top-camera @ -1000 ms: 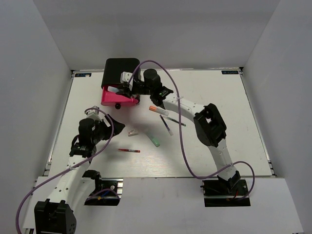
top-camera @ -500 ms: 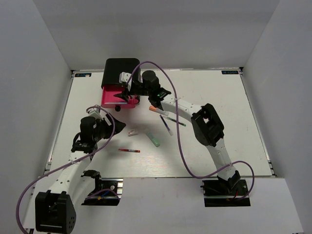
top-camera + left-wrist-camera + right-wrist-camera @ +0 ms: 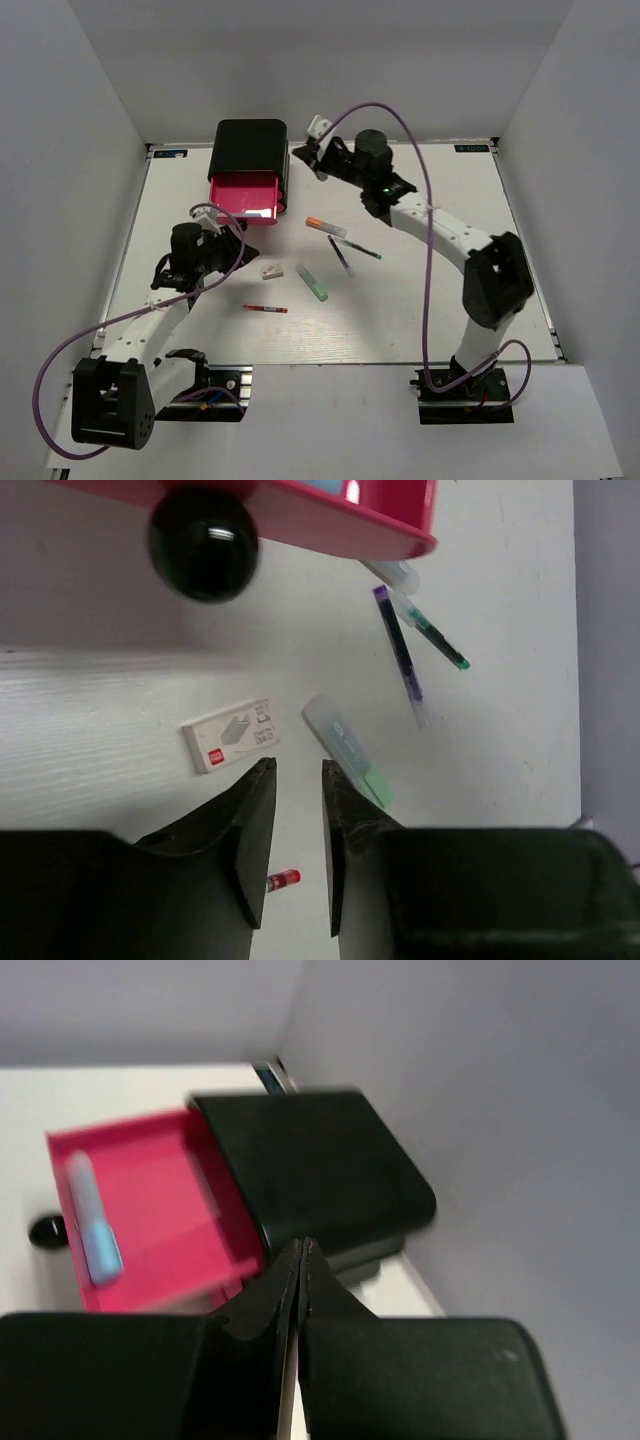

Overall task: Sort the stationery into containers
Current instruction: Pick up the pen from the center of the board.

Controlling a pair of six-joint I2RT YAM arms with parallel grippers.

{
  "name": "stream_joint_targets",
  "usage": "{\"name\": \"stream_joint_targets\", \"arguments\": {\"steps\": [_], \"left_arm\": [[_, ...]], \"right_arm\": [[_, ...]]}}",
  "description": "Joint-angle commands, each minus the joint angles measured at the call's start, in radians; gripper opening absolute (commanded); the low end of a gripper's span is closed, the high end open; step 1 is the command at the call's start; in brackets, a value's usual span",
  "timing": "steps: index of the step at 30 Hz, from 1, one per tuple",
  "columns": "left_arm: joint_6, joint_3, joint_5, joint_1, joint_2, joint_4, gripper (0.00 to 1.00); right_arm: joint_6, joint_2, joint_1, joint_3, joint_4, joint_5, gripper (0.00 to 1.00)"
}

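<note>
The black chest (image 3: 250, 148) stands at the back left with one pink drawer (image 3: 243, 193) pulled out; a light-blue marker (image 3: 92, 1228) lies in it. My right gripper (image 3: 300, 152) hovers just right of the chest, shut and empty (image 3: 302, 1243). My left gripper (image 3: 228, 232) sits in front of the drawer's black knob (image 3: 204, 542), jaws narrowly parted with nothing between them (image 3: 297, 770). On the table lie a white eraser (image 3: 270, 270), green marker (image 3: 312, 283), red pen (image 3: 265, 309), dark blue pen (image 3: 341, 256), green-tipped pen (image 3: 360, 247) and orange-capped marker (image 3: 325, 227).
Grey walls close in the white table (image 3: 440, 290) on three sides. A purple cable (image 3: 425, 250) loops along the right arm, and another (image 3: 120, 325) trails from the left arm.
My right gripper left the drawer, swung up to the right of the chest and shut. My left gripper moved up toward the drawer front and its jaws narrowed.
</note>
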Motion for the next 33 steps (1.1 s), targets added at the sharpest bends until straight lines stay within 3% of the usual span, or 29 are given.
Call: {"name": "stream_joint_targets", "arguments": {"steps": [1,3,6,10,13,20,33], "left_arm": [[0.033,0.047,0.087,-0.03,-0.009,0.019,0.34],[0.033,0.058,0.101,-0.056,0.002,0.0,0.34],[0.007,0.078,0.112,-0.108,0.035,-0.036,0.36],[-0.04,0.142,0.063,-0.214,0.12,-0.065,0.46],[-0.082,0.263,0.009,-0.32,0.25,-0.108,0.56],[-0.184,0.455,-0.185,-0.498,0.509,-0.316,0.65],[-0.275,0.687,-0.382,-0.599,0.747,-0.591,0.69]], "right_arm": [[-0.006,-0.083,-0.046,-0.108,-0.137,0.087,0.0],[0.001,-0.13,-0.079,-0.164,-0.213,0.087,0.0],[0.027,-0.175,-0.112,-0.229,-0.297,0.09,0.29],[0.053,-0.233,-0.145,-0.322,-0.347,0.104,0.48],[0.056,-0.272,-0.168,-0.376,-0.349,0.11,0.49],[0.061,-0.322,-0.201,-0.447,-0.358,0.121,0.49],[0.087,-0.347,-0.25,-0.484,-0.349,0.108,0.49]]}}
